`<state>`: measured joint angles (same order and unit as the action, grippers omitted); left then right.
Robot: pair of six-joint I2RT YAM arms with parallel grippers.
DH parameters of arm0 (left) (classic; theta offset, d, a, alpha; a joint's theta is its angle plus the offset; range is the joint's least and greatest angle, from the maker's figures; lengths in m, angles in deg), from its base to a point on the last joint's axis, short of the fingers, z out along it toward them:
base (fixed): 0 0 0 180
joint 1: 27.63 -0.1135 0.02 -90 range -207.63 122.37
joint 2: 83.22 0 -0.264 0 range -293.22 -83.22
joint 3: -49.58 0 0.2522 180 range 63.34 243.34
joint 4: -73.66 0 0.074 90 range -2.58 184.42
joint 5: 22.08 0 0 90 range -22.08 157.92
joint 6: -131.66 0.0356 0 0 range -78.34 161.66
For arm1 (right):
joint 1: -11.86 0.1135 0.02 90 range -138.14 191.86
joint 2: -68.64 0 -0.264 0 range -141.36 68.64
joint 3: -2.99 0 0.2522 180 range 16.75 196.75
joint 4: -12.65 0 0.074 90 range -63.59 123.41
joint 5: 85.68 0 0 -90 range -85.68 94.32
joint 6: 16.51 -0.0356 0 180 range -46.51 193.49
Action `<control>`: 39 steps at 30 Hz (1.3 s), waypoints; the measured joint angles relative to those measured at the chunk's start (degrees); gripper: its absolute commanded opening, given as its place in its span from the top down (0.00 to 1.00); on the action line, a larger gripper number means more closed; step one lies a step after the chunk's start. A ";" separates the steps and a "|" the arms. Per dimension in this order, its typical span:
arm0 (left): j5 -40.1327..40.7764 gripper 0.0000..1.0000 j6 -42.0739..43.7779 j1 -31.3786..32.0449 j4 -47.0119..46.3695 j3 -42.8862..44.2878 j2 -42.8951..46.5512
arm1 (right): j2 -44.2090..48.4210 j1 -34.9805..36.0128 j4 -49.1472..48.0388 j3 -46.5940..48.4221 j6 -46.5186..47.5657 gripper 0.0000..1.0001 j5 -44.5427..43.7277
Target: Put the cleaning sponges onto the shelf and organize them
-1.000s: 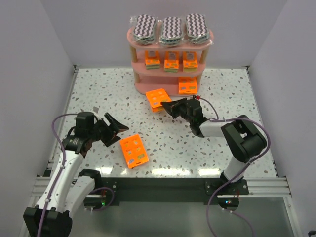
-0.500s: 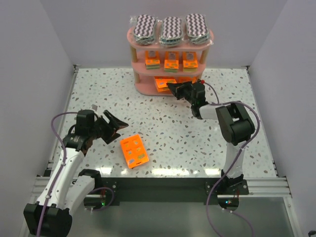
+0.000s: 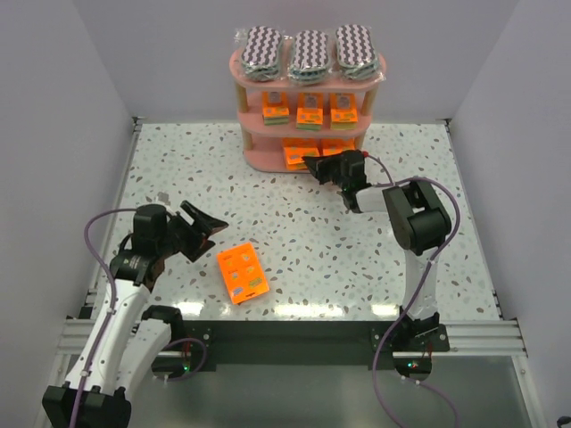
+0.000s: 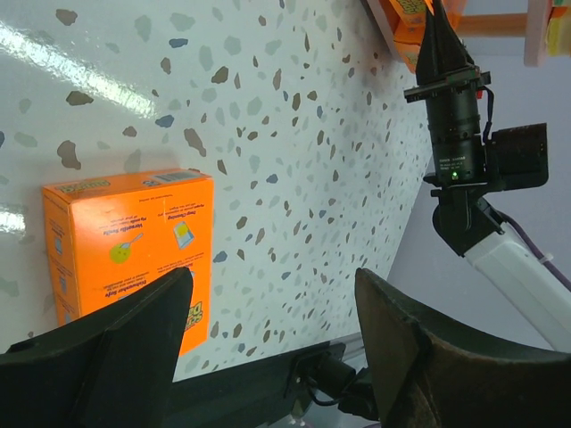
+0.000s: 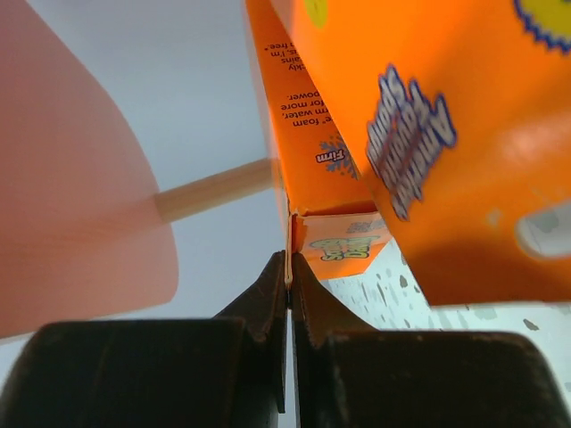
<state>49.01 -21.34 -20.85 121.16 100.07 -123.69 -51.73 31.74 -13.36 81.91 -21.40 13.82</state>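
Packet [image 3: 299, 153] pinched (right gripper [image 3: 314, 166]), bottom shelf [image 3: 260, 159]

White speckled terrazzo tabletop [image 3: 178, 169], plain pale grey walls [image 3: 53, 89] on three sides, metal rail [image 3: 482, 334] along near edge

one view from above, two from the wrists
top camera looks down from behind the arm bases over the whole tabletop [image 3: 178, 169] to the shelf [image 3: 252, 153] at the far edge; left wrist camera looks low across that tabletop, sharing the loose orange packet [image 4: 129, 245] and right arm [image 4: 513, 267] with it; right wrist camera sits close up against the nearest orange packet [image 5: 321, 107] at the shelf.
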 measured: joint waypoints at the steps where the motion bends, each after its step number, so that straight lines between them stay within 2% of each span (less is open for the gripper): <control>1: -0.07 0.21 -0.02 0.00 -0.07 -0.35 -0.07 | 0.00 0.07 0.26 0.00 0.00 1.00 -0.66; 15: -3.04 0.21 2.99 -0.02 -1.09 -1.01 -5.62 | 0.33 4.04 2.47 -2.05 -5.22 1.00 -11.56; 27: -3.85 0.21 4.11 -0.02 -1.07 -1.01 -4.48 | -1.38 4.07 2.95 3.69 -5.62 1.00 -12.72; 38: -3.82 0.21 3.61 -0.02 -1.51 -2.69 -1.38 | -1.05 3.89 7.50 4.09 -4.92 1.00 -12.94; 39: -3.80 0.21 3.54 -0.02 -1.51 -2.99 -1.31 | -1.05 3.91 7.74 4.09 -4.90 0.95 -12.96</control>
<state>45.20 -17.80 -20.87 119.65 97.07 -125.00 -52.78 35.65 -5.62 86.00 -26.30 0.86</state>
